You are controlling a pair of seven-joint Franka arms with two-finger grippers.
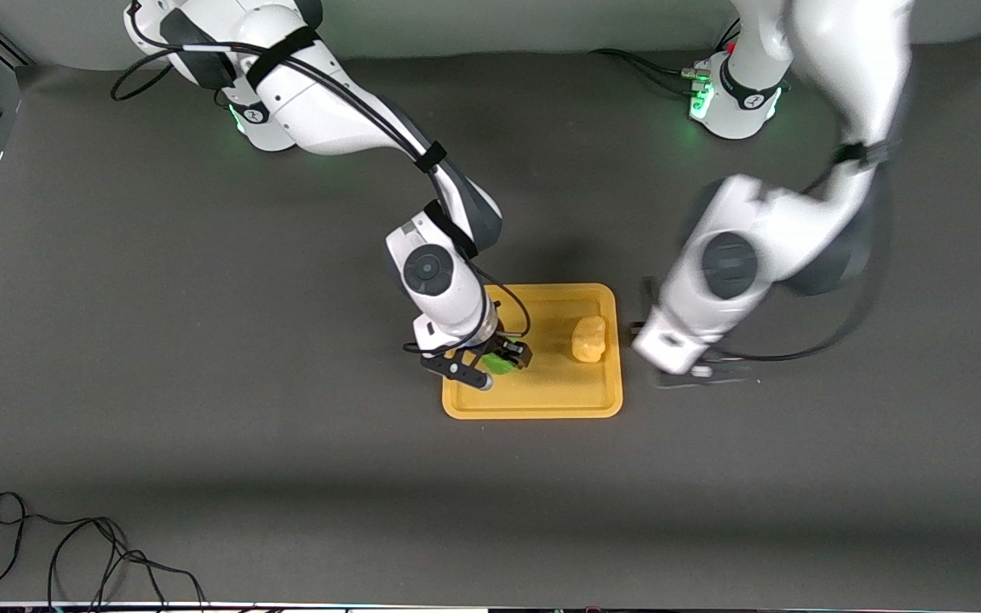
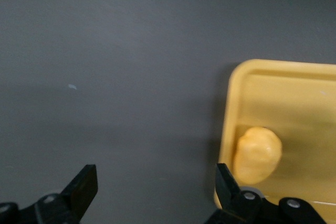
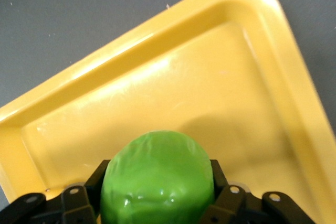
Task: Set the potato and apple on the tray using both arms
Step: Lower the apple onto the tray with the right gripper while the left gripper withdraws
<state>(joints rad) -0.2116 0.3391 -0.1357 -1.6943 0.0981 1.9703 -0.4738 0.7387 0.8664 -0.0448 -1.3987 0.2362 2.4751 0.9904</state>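
Observation:
The yellow-orange tray [image 1: 542,396] lies mid-table. The lumpy potato [image 1: 588,339] rests on it at the left arm's end; it also shows in the left wrist view [image 2: 257,153], inside the tray's rim [image 2: 294,72]. My right gripper [image 1: 495,362] is over the tray's right-arm end, shut on the green apple [image 1: 499,364]. In the right wrist view the apple [image 3: 157,174] fills the jaws of the right gripper [image 3: 158,190] above the tray floor [image 3: 184,77]. My left gripper [image 1: 699,375] is open and empty over the bare table beside the tray, its fingers wide apart in its wrist view [image 2: 155,177].
A loose black cable [image 1: 73,553] lies near the front edge at the right arm's end of the table. The dark grey table top [image 1: 201,340] surrounds the tray on all sides.

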